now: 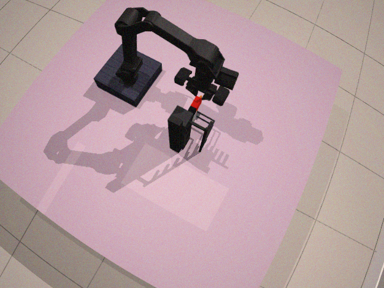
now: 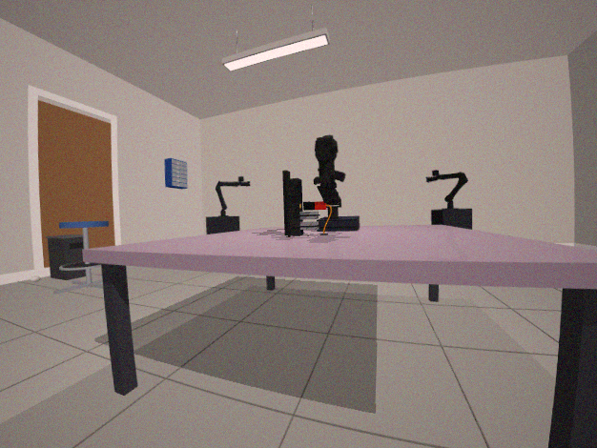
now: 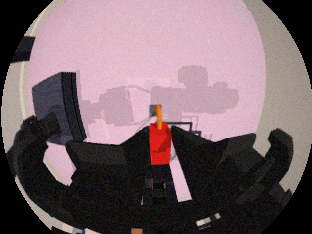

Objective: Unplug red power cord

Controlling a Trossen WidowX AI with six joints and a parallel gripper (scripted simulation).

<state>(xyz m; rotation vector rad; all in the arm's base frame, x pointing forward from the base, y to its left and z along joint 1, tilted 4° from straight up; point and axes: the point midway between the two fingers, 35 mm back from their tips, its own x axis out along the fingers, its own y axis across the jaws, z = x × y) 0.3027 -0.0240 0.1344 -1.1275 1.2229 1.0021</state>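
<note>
Pale tiled flooring and cream walls surround a pink-topped counter [image 1: 263, 185], which fills most of the top view and carries a black robot arm [image 1: 173, 34] on a dark square base [image 1: 107, 81] at upper left of the frame. At centre frame the arm bends down over a tall black power strip [image 1: 178, 128] standing upright on the counter, with an open black wire rack [image 1: 204, 125] just beside it to the right. The hand [image 1: 198, 94] is closed on the red plug [image 1: 195, 102], its fingers pinching the plug's sides just above the strip's top edge in the top view. In the exterior view, from low at counter height, the plug [image 2: 316, 206] lies level at mid-height to the right of the strip [image 2: 292, 202], and an orange cord [image 2: 328, 219] curves from its right end down to the counter. Whether the plug's prongs have cleared the strip cannot be told. The wrist view shows the red plug [image 3: 159, 145] at centre frame between the dark fingers, with a short orange stub of cord [image 3: 160, 115] above it. In the exterior view's background, two more small arms stand at mid-left and mid-right, a brown door fills the far left, and a strip light hangs at top centre.
</note>
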